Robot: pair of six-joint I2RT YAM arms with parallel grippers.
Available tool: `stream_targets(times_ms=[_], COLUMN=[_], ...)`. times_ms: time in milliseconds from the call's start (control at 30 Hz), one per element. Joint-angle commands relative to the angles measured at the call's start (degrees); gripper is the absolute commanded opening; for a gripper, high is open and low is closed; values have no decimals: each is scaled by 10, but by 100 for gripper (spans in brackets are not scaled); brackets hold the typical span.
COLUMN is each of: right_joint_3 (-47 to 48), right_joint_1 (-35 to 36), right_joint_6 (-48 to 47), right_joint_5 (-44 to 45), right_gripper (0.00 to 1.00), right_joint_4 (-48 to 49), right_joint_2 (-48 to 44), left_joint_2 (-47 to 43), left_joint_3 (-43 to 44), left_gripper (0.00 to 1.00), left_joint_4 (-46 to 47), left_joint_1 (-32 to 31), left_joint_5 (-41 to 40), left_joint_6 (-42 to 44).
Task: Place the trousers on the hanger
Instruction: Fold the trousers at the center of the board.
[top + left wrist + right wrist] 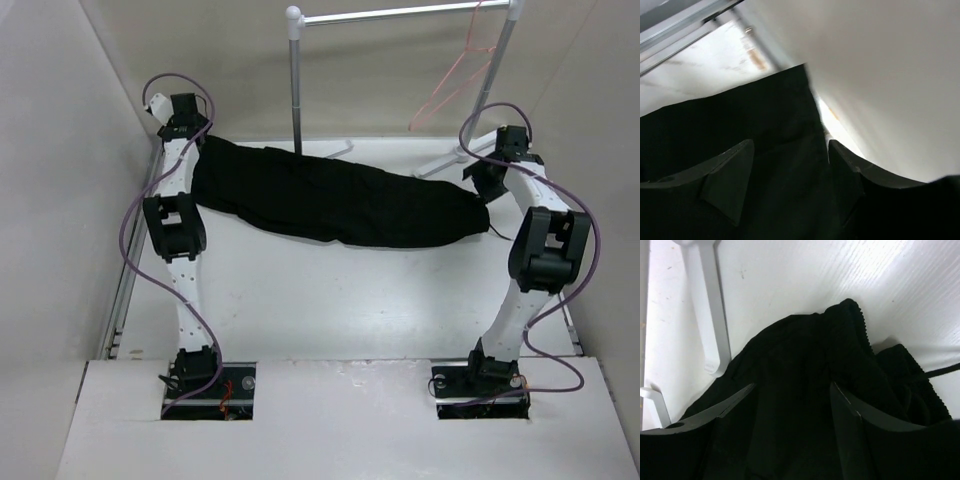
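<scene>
On the near side of the trousers [330,200] runs a strip of white counter [350,300], with both arm bases at its front edge. The trousers lie flat on it as one long black band. Their long axis runs left to right, slanting so that the left end sits farther back than the right end.

Each arm reaches to one end of that band. Over the trousers' left end, the left claw [790,145] is released, its fingers spread wide with dark cloth filling the gap between them. Over the trousers' right end, the right claw [792,386] is likewise released, its fingers apart above a bunched, ribbed edge of fabric. I cannot tell whether either claw's fingers press into the cloth, but neither has clenched on it.

Just beyond the trousers' right end stands a white foot of the garment rack [705,300]. Farther back and above that end, the pink hanger [455,80] hangs from the rack's rail, well apart from the fabric.

The coming move looks like a two-ended pinch. The garment spans claw to claw, so both arms likely have to close together. The hanger lies up and behind the trousers' right end, which makes the right arm the nearer one.
</scene>
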Motion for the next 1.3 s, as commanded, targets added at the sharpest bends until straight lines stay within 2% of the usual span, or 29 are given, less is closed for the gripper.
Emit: stream_targets(times_ms=[0, 67, 133, 167, 200, 233, 267, 333, 367, 467, 567, 733, 833, 900, 967, 1033, 1067, 1133, 1200, 1267], right_joint_3=[14, -36, -92, -127, -160, -189, -216, -257, -273, -310, -334, -350, -358, -364, -364, -371, -370, -368, -371, -377], right_joint_1=[6, 12, 17, 18, 20, 22, 22, 25, 26, 22, 19, 3, -1, -3, -8, -10, -12, -20, -32, -44], right_joint_6=[-6, -14, -20, -20, -18, -17, -15, -14, -15, -15, -5, 3, 15, 23, 33, 39, 39, 41, 46, 42], right_joint_5=[24, 26, 21, 17, 10, 1, -6, -17, -25, -56, -89, -92, -92, -86, -91, -92, -90, -85, -77, -57], right_gripper=[66, 65, 56, 44, 27, 18, 16, 20, 26, 55, 67, 72, 71, 70, 68, 63, 55, 29, 16, 12], right_joint_4=[12, 28, 53, 67, 78, 87, 95, 114, 122, 153, 184, 199, 200, 205, 200, 208, 208, 203, 195, 184], right_joint_2=[-63, -103, -139, -159, -177, -191, -203, -218, -223, -231, -233, -220, -201, -188, -171, -163, -158, -154, -164, -187], left_joint_2=[-116, -169, -216, -230, -239, -248, -257, -277, -284, -282, -252, -181, -152, -143, -138, -138, -138, -145, -160, -187], left_joint_3=[-86, -185, -285, -329, -358, -396, -429, -490, -511, -533, -512, -451, -427, -424, -423, -427, -429, -432, -444, -473], left_gripper=[59, 59, 60, 60, 60, 60, 61, 63, 65, 70, 70, 69, 64, 57, 45, 28, 22, 13, 10, 8], left_joint_4=[46, 47, 54, 60, 68, 80, 97, 145, 170, 221, 227, 197, 170, 165, 161, 159, 154, 136, 115, 99], left_joint_1=[29, 43, 58, 65, 70, 74, 78, 83, 87, 97, 102, 105, 111, 113, 116, 117, 118, 122, 128, 137], left_joint_5=[5, 5, 23, 46, 66, 92, 113, 149, 162, 201, 228, 218, 200, 193, 191, 184, 180, 170, 151, 129], left_joint_6=[3, -17, -53, -65, -73, -80, -86, -91, -95, -108, -117, -118, -123, -123, -122, -122, -122, -120, -119, -119])
